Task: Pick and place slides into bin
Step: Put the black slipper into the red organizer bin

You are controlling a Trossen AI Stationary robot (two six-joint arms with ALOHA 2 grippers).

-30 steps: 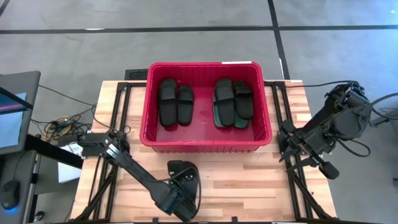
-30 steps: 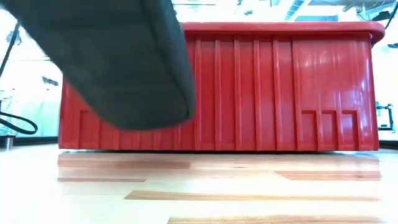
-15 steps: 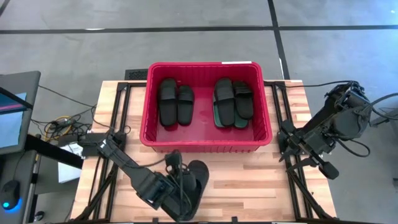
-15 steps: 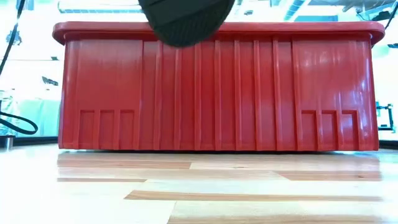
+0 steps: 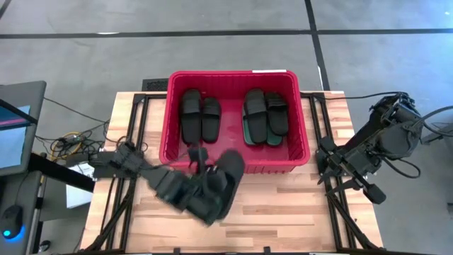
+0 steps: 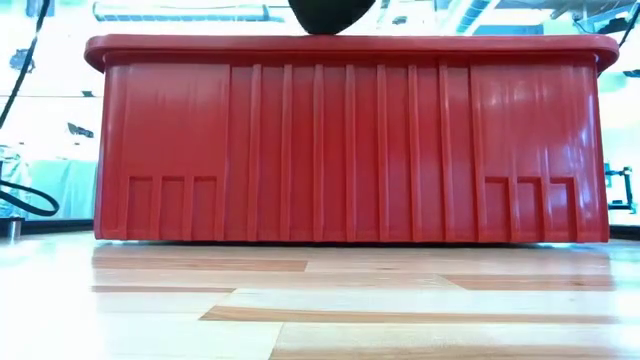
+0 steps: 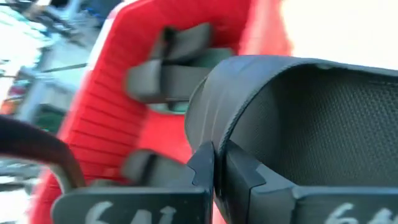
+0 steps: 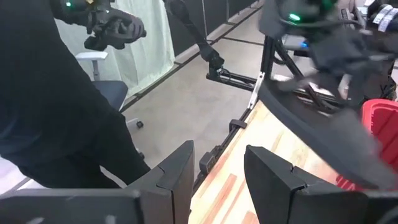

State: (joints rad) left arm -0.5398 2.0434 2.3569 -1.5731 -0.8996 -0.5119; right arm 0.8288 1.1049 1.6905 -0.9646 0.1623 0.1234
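Red bin (image 5: 237, 164): sits on the wooden desk (image 5: 283, 205), toward the far side, long side facing the low camera; ribbed wall fills the low view (image 6: 350, 140).
Slides in bin: black pair (image 5: 200, 115) lying flat at the left end; stacked group (image 5: 265, 115) at the right end, black on top with a teal edge peeking out underneath; exact count in the stack is hard to tell.
Held slide (image 5: 216, 188): black, lifted off the desk, tilted, its far end over the bin's near rim, the rest over the desk in front of the bin; in the low view only its tip (image 6: 335, 12) shows above the rim.
Left claw (image 5: 192, 185): clenched on the held slide, over the desk just in front of the bin's near wall; the wrist view shows both fingers pressed together on the slide's edge (image 7: 214, 165), with the textured sole (image 7: 323, 124) right in front of the lens and the bin interior beyond.
Left arm (image 5: 134, 166): reaches from the desk's left side toward the bin's near wall.
Right claw (image 8: 219, 163): parked above the desk's right part, to the right of the bin; fingers stand apart with nothing between them.
Right arm (image 5: 382, 142): folded at the right side of the desk, idle.
Person (image 8: 56, 106): dark clothing, close to the right wrist camera, beside the desk.
Floor (image 5: 212, 32): grey, with dark tape lines, around the desk.
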